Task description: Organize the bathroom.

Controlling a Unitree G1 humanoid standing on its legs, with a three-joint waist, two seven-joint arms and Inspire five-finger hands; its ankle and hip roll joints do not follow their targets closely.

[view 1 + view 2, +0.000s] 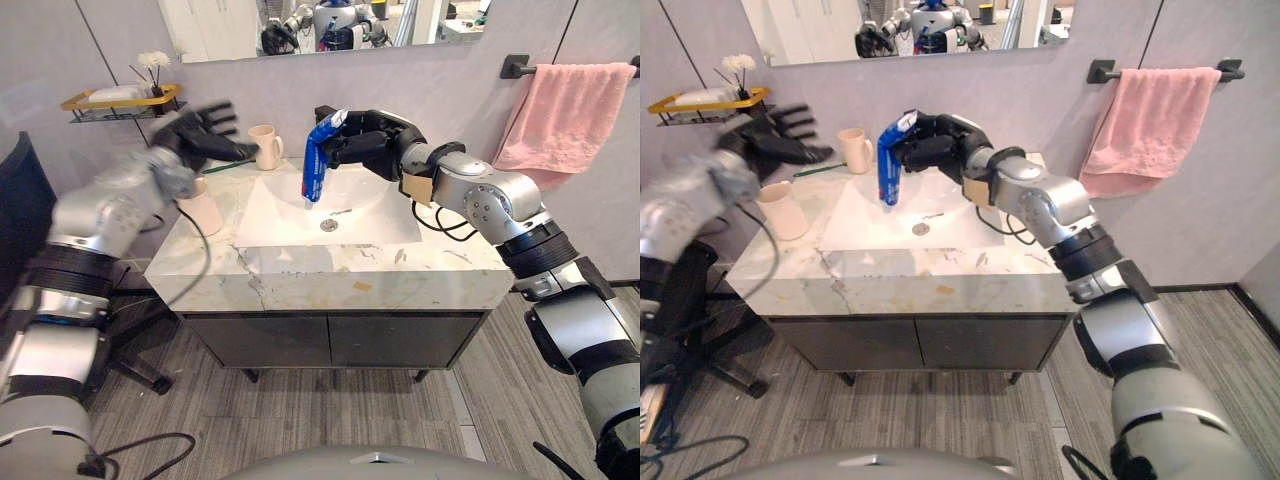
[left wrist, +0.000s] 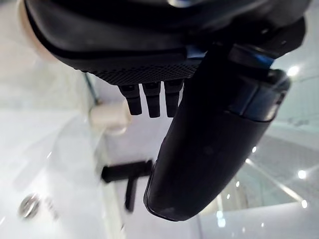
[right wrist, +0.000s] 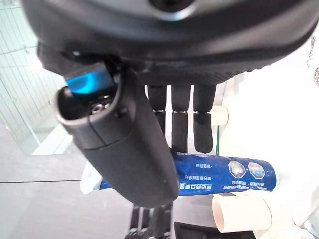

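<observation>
My right hand (image 1: 368,140) is shut on a blue toothpaste tube (image 1: 316,160), which stands upright over the back left of the white sink basin (image 1: 370,215). In the right wrist view the tube (image 3: 224,175) lies across my fingers (image 3: 180,114). My left hand (image 1: 200,135) is moving fast, open, with its fingers spread above the counter's back left corner. Just past it stands a cream mug (image 1: 265,146), and a green toothbrush (image 1: 225,168) lies on the counter beside the mug. A second cream cup (image 1: 203,212) stands nearer, under my left forearm.
The marble counter (image 1: 330,265) sits on a dark cabinet. A pink towel (image 1: 565,115) hangs on a bar at the right. A yellow wall shelf (image 1: 120,100) with a flower is at the back left, and a mirror hangs above the sink.
</observation>
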